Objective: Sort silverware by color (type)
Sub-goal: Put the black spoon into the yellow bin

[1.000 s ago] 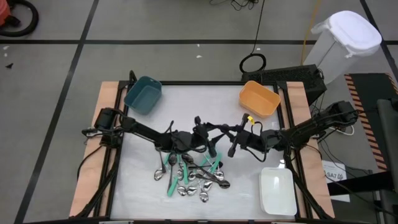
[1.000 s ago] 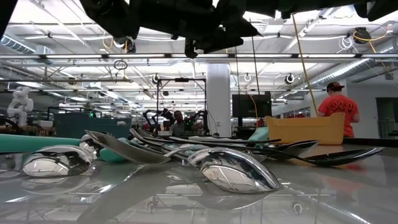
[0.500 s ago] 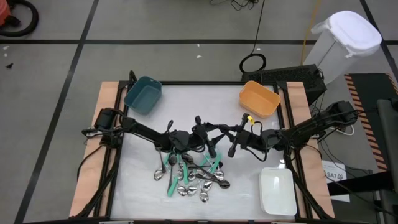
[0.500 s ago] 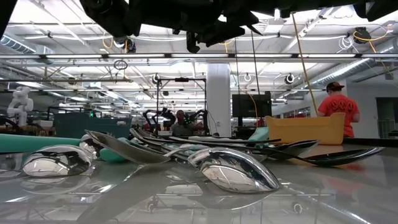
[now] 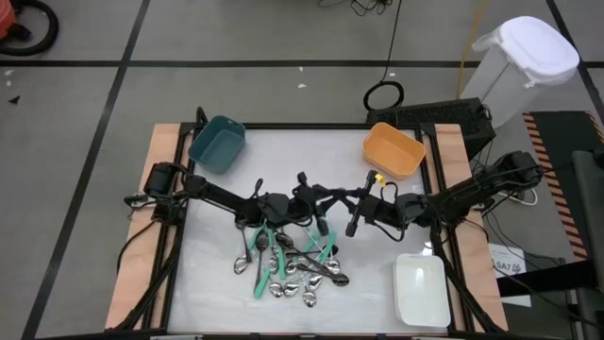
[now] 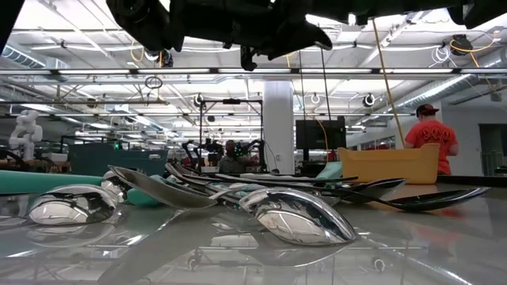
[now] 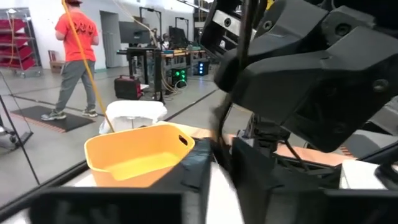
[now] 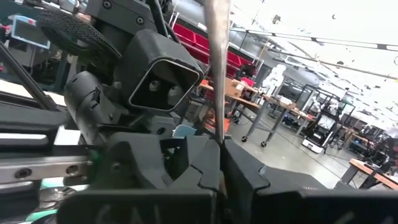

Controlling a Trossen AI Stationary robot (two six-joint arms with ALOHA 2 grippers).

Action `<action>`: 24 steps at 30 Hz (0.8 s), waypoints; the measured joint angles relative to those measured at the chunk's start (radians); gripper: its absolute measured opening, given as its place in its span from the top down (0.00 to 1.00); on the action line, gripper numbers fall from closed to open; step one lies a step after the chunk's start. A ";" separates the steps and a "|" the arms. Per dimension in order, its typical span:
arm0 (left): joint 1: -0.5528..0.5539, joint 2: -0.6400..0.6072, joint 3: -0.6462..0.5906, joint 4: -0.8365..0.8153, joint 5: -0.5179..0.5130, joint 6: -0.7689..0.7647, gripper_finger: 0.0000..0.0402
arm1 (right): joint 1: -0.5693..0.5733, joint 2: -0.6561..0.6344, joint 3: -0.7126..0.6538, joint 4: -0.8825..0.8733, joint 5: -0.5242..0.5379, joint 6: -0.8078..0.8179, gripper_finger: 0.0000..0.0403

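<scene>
Closing in from its wider spread, the left gripper [image 5: 321,210] met the right gripper [image 5: 353,219], clamped on a dark utensil [image 5: 355,215], at centre (what the left held was unclear), above the silverware [image 5: 293,264] heaped at six o'clock.

the pale tabletop [image 5: 226,293] carries a teal bin [image 5: 217,144] at its far left corner, an orange bin [image 5: 394,151] at its far right corner and a white bin [image 5: 421,290] at its near right corner. the silverware [image 5: 288,263] lies heaped near the middle, toward the near edge.
</scene>
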 joint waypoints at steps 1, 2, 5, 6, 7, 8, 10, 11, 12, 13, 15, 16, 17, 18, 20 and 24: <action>0.000 0.000 0.000 0.001 -0.001 0.010 0.92 | 0.000 0.000 0.000 0.000 -0.003 -0.001 0.99; 0.000 0.000 0.000 0.001 -0.004 0.019 0.96 | 0.001 0.000 0.000 -0.004 -0.003 -0.005 0.99; 0.001 -0.001 0.000 -0.013 -0.003 0.029 0.98 | 0.002 -0.001 0.000 -0.020 -0.001 -0.012 0.99; 0.003 -0.001 0.000 -0.025 -0.003 0.029 0.98 | 0.005 -0.002 -0.001 -0.030 0.004 -0.012 0.98; 0.005 -0.002 0.000 -0.042 0.001 0.029 0.99 | 0.010 -0.005 -0.001 -0.044 0.019 -0.010 0.97; 0.010 -0.002 0.000 -0.057 0.006 0.029 0.99 | 0.015 -0.006 -0.001 -0.056 0.038 0.002 0.96; 0.018 -0.002 0.001 -0.104 0.022 0.020 0.99 | 0.027 -0.006 -0.001 -0.068 0.092 0.021 0.92; 0.025 -0.002 0.001 -0.125 0.032 0.010 0.99 | 0.034 -0.008 -0.001 -0.079 0.121 0.027 0.89; 0.031 -0.002 0.001 -0.150 0.044 -0.002 0.99 | 0.043 -0.011 -0.001 -0.094 0.149 0.032 0.86; 0.038 -0.002 0.001 -0.178 0.058 -0.016 0.99 | 0.050 -0.013 -0.001 -0.102 0.172 0.038 0.84; 0.054 -0.001 0.000 -0.245 0.095 -0.040 0.99 | 0.059 -0.017 0.001 -0.125 0.226 0.066 0.79; 0.062 0.001 0.000 -0.283 0.113 -0.055 1.00 | 0.066 -0.017 0.001 -0.142 0.256 0.083 0.76; 0.072 0.001 -0.001 -0.318 0.127 -0.070 1.00 | 0.072 -0.017 0.000 -0.163 0.284 0.100 0.74; 0.082 0.001 -0.001 -0.352 0.140 -0.083 1.00 | 0.076 -0.016 0.000 -0.179 0.310 0.116 0.72; 0.103 0.001 -0.001 -0.412 0.175 -0.111 1.00 | 0.080 -0.016 0.000 -0.198 0.341 0.154 0.68; 0.132 0.001 -0.001 -0.516 0.280 -0.154 1.00 | 0.080 -0.016 0.000 -0.222 0.309 0.230 0.64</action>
